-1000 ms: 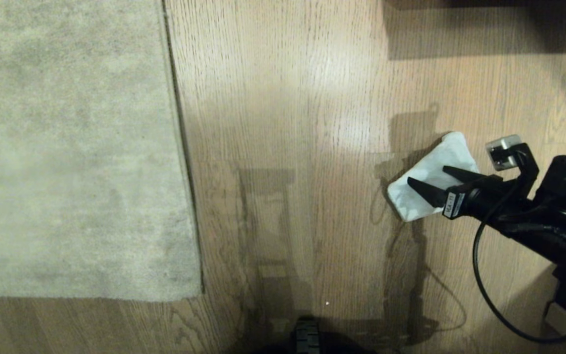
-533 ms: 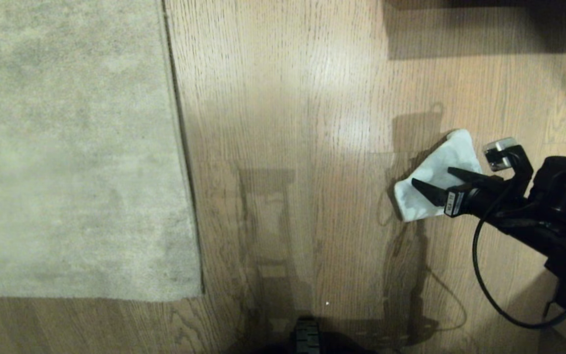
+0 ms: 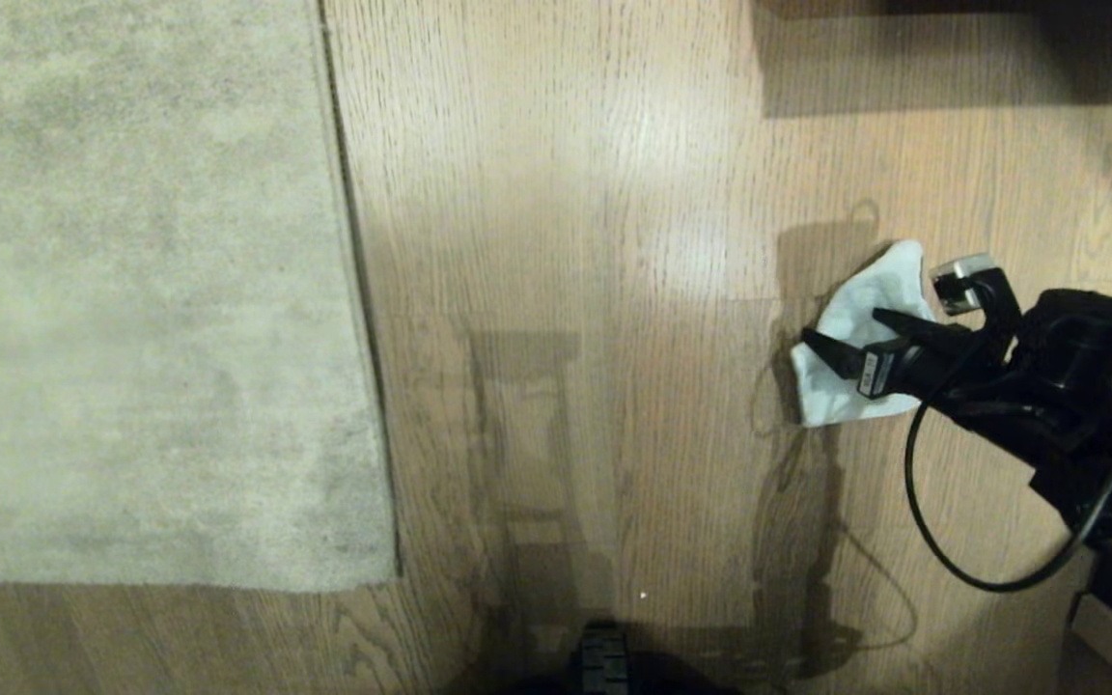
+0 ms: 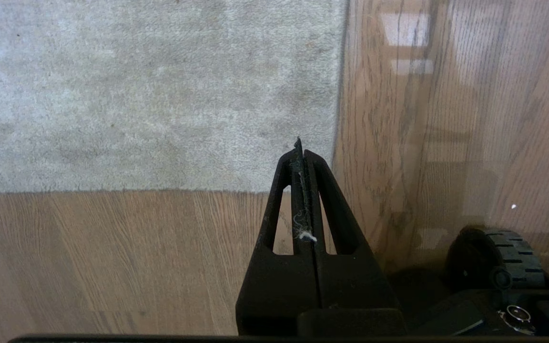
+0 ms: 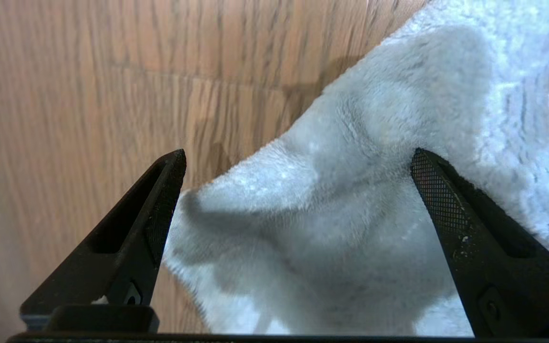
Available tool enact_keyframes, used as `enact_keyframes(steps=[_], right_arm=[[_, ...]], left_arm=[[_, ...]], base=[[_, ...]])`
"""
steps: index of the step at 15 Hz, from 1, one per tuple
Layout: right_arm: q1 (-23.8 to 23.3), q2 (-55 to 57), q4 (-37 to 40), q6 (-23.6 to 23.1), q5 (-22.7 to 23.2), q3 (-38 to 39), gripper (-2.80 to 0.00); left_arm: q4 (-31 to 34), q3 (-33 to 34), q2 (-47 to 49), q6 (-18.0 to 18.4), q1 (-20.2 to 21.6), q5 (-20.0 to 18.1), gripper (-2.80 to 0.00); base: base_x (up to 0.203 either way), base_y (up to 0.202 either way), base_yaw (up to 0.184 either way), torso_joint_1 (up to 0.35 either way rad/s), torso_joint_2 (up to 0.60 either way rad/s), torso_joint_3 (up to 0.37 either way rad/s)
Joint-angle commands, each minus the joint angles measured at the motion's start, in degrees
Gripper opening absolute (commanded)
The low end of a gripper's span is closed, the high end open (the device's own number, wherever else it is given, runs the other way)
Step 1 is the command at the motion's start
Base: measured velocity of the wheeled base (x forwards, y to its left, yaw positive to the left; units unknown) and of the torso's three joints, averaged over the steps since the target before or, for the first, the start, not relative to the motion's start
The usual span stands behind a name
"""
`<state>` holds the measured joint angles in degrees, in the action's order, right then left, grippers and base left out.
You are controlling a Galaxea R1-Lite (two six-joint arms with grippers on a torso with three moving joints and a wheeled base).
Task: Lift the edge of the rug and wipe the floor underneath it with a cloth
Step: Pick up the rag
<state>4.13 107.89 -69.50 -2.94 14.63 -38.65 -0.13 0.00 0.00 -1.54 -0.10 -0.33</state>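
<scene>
Two black wedge fingers of the right gripper (image 5: pixel 298 159) fill the bottom of the right wrist view, spread wide with nothing between them yet; the small pale blue-white fluffy microfibre cloth (image 5: pixel 350 224) lies crumpled on the floor in the gap and out to the upper right of the frame. In the head view the right gripper (image 3: pixel 841 336) sits at the right middle, over the cloth (image 3: pixel 855 319), with a black cable looping below the arm. A small white label on the gripper body carries dark print too small to read; no other writing or brand shows.

At the bottom centre of the left wrist view the left gripper (image 4: pixel 300 143) is closed tight, holding nothing but a fleck of white lint, above the near corner of the rug.

Farther off, the light brown wood-grain plank floor (image 3: pixel 566 241) spreads across the centre of the head view. The rug edge (image 3: pixel 353 290), the thin straight border of the large mottled beige-grey short-pile rug, runs down the left of that frame to a corner at lower left, lying flat and well apart from the cloth.

Risks, as I judge them: the fingers could close on only a thin fold, so the cloth slips free when lifted, or the tips could scrape the planks if they drop too low.
</scene>
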Motion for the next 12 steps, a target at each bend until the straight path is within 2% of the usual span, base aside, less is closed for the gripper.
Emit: enact_keyframes(steps=[1, 12], right_arm=[[-0.5, 1.6, -0.6, 0.0, 0.0, -0.8, 0.00], [-3.4, -5.6, 0.3, -0.6, 0.1, -0.2, 0.00]], left_arm=[[0.0, 0.0, 0.1, 0.0, 0.0, 0.0, -2.80], [0.0, 0.0, 0.0, 0.0, 0.0, 0.0, -2.80]], base=[[0.000, 0.000, 0.000, 0.000, 0.00, 0.000], [0.000, 0.000, 0.000, 0.000, 0.00, 0.000]])
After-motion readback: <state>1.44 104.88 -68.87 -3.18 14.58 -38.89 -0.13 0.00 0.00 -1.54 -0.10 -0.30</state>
